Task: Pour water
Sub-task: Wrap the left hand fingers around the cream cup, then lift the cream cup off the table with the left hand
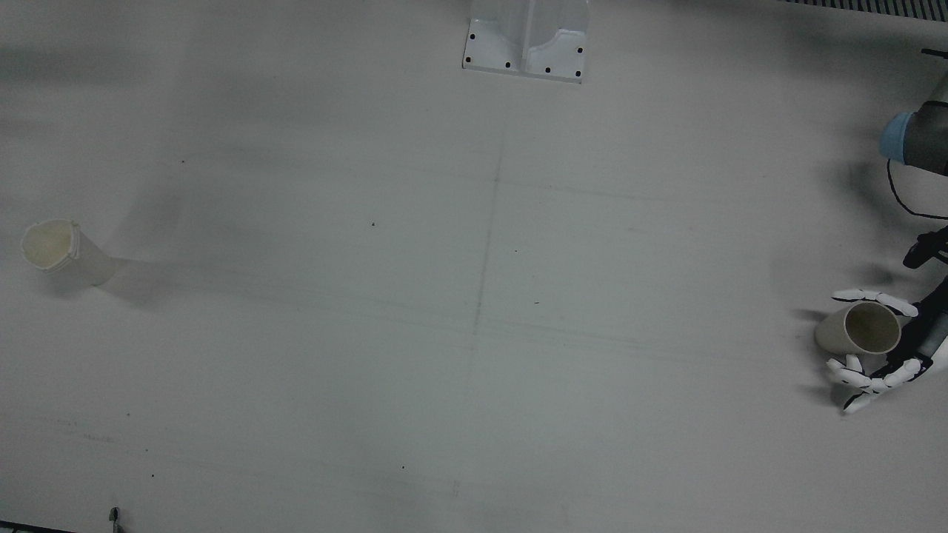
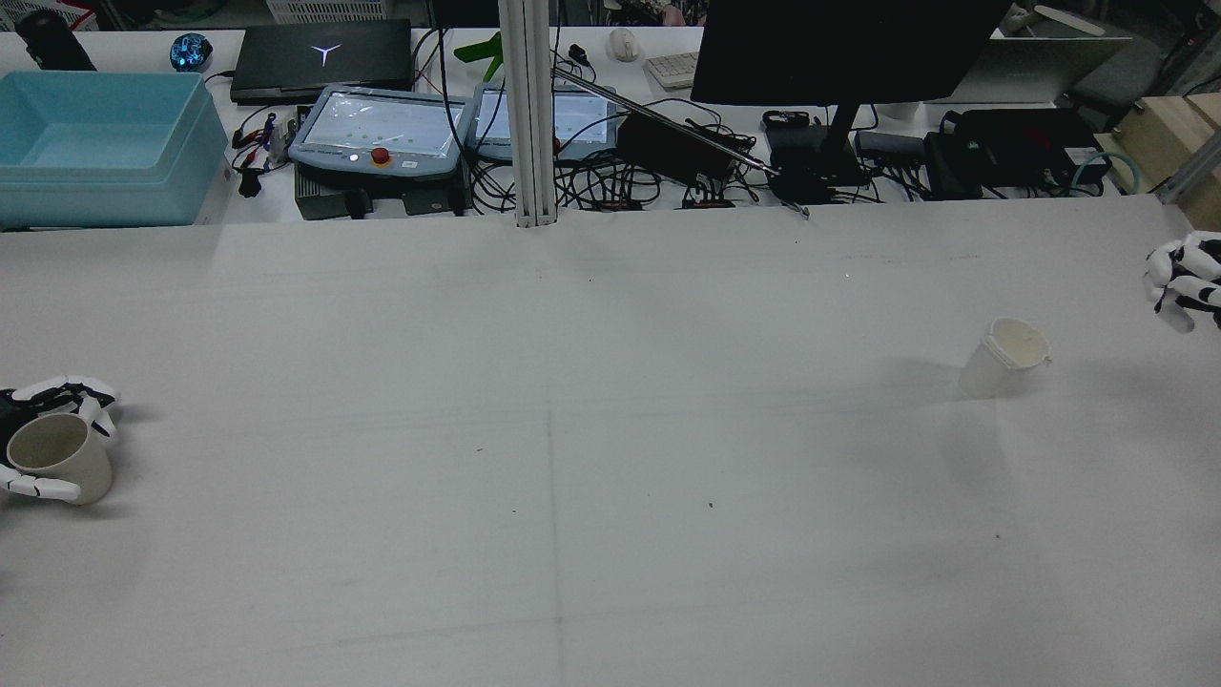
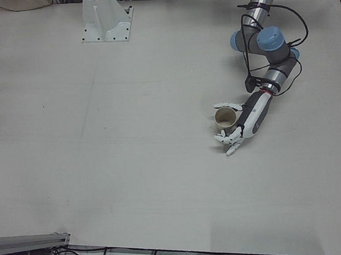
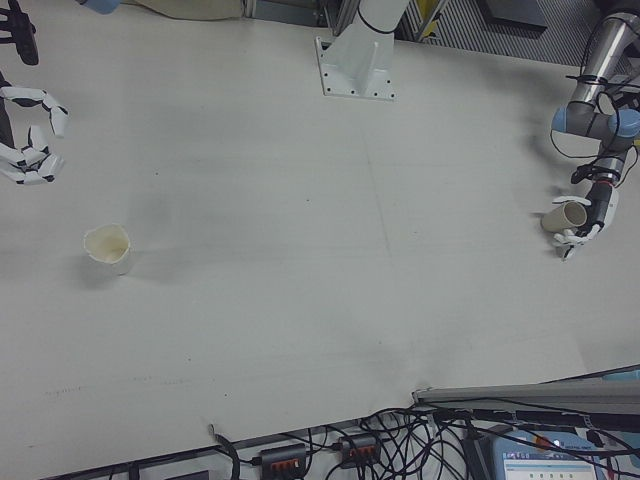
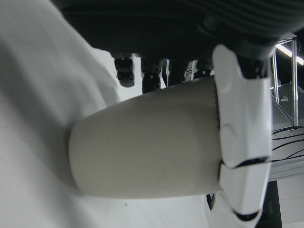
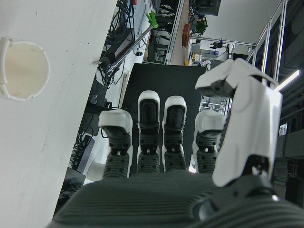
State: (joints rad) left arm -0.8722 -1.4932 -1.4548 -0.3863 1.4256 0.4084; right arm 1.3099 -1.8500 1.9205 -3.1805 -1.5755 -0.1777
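A beige cup stands on the white table well in from its edge, on my left arm's side. My left hand wraps it, thumb on one side and fingers on the other; it also shows in the rear view and the left-front view. The left hand view shows the cup's wall close up under the thumb. A white paper cup stands upright across the table, also in the rear view and the right-front view. My right hand hovers open beyond it, empty.
An arm pedestal is bolted at the table's back middle. Behind the table's far edge in the rear view are teach pendants, a monitor, cables and a blue bin.
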